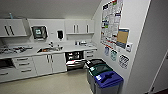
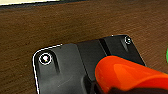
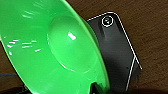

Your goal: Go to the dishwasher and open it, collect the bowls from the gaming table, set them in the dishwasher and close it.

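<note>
my head camera looks down from high across the kitchenette toward the open dishwasher [image 1: 74,60]; both wrist cameras sit tight over brown wood-grain floor [image 2: 75,22].

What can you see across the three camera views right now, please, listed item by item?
Dishwasher: one, dark interior, door open, under the counter right of the sink.
Sink: one, metal, set in the white counter.
Cabinets: white with dark handles, above and below the counter.
Bins: lids black, green and blue, along the right wall.
Posters: several, on the right wall.
Green bowl: one, close in the right wrist view.
Orange bowl: one, close in the left wrist view.
Dark base plate: robot's own.
</note>
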